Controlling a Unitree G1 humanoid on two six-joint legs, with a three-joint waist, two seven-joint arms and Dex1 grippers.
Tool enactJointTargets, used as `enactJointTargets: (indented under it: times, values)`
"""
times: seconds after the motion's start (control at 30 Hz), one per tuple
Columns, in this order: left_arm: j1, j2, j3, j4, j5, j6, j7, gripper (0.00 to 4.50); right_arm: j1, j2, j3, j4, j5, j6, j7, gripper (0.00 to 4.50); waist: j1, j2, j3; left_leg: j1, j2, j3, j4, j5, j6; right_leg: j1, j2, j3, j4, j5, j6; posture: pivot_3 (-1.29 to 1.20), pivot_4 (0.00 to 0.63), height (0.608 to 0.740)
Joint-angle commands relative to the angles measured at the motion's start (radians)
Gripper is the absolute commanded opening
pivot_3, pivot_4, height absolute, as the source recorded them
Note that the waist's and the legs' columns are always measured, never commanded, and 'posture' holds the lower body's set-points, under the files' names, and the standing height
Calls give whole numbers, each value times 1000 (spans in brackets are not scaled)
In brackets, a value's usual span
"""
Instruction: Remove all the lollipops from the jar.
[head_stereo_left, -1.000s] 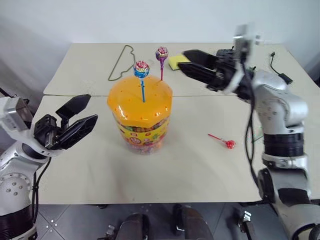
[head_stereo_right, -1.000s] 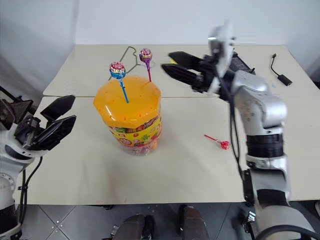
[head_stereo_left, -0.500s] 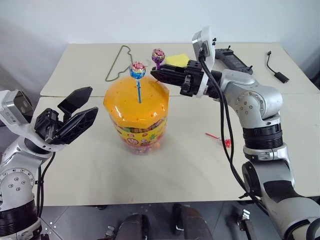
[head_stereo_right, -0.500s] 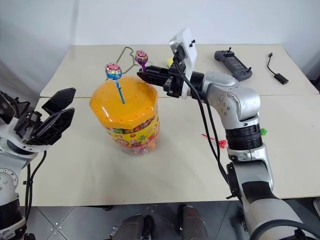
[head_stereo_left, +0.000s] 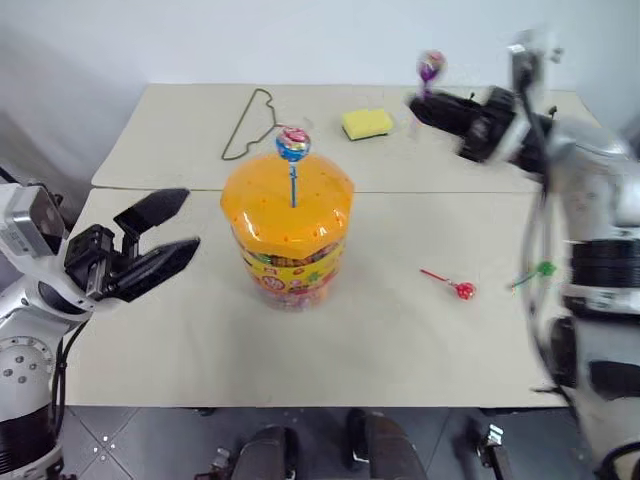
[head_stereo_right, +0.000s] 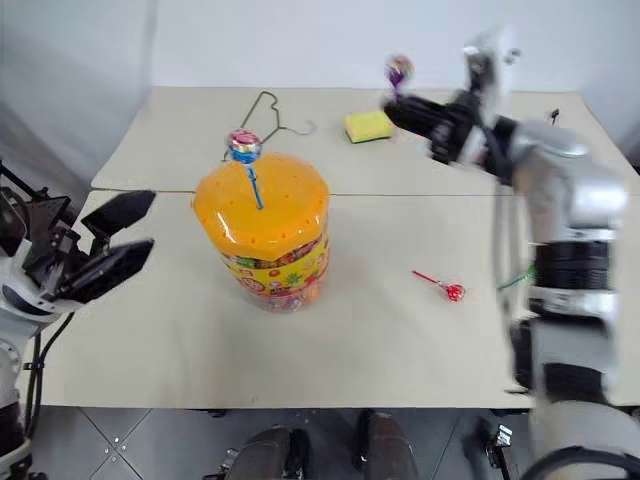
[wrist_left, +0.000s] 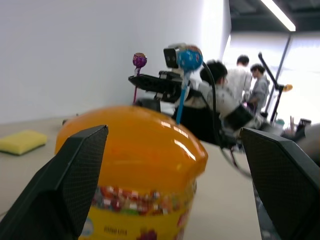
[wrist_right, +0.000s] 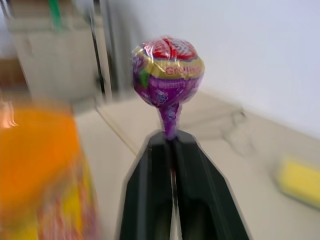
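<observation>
Right arm was raised and stretched out on the right side, forearm angled inward, motion-blurred. Right gripper (wrist_right: 172, 137) had its two black fingers pressed together, pinching the stick of the purple lollipop (wrist_right: 167, 72), candy head upright just above the fingertips. In the head view it sat high at the far right (head_stereo_left: 420, 100), pointing left, roughly level.

Left arm was bent at the near left, wrist camera block facing outward. Left gripper (head_stereo_left: 165, 235) was spread wide, one finger above the other, empty, pointing right and slightly up. Wrist view showed both fingers (wrist_left: 65, 185) far apart at the frame edges, touching nothing.
</observation>
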Motion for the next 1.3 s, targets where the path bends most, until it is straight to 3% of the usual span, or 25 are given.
enactJointTargets:
  times: [0.03,0.17,0.4,0.43,0.47,0.57,0.67,0.87,1.1,1.3]
  values:
    - [50,77,-25,-49,78,-33,-149,4500,134,-171,71,42,-137,-54,124,34,0,0,0,0,0,0,0,-1,0,0,0,-1,-2,0,0,0,150,740]
    - [40,84,-50,-56,101,-57,-181,4500,315,-299,105,141,-280,-286,162,34,-4,2,1,-3,1,6,1,-1,1,-1,0,-2,-7,0,0,0,150,740]
    - [-6,45,-55,-32,112,-84,-148,4500,456,-282,36,301,-297,-452,168,34,-23,2,1,8,2,13,1,2,-1,2,0,4,-2,1,0,0,150,740]
    - [-7,36,-48,-35,107,-85,-137,4500,459,-270,17,318,-284,-496,171,521,-24,2,1,9,2,14,1,2,-2,3,1,7,-1,1,-1,0,150,740]
    - [-5,32,-36,-39,92,-75,-122,4500,457,-253,-15,316,-255,-547,180,653,-26,2,1,10,2,14,1,2,-2,2,1,7,0,1,-1,0,150,740]
    - [9,24,16,-35,49,-45,-68,4500,442,-168,-142,140,7,-466,341,1610,-31,2,1,11,5,17,1,2,-4,2,3,9,0,2,-2,0,150,740]
    - [25,8,63,-7,25,-35,-27,4500,419,-112,-164,-30,104,-363,325,1610,-28,2,1,12,11,19,2,1,-6,1,9,10,0,3,-4,0,150,740]
    - [43,-105,157,32,-38,-52,98,4500,233,141,-64,-384,279,-168,150,1610,-22,1,1,11,13,16,2,0,-10,0,10,8,2,2,-6,0,150,740]
    - [127,-188,154,0,-54,-59,115,4500,64,381,115,-414,197,-119,10,1610,-21,-1,-1,9,11,15,2,-1,-8,-1,7,6,5,2,-6,0,150,740]
    - [149,-207,162,-25,-58,-75,124,4500,-1,496,180,-391,135,-81,-83,1610,-24,-2,-1,8,11,15,2,-1,-8,-1,7,6,6,2,-6,0,150,740]
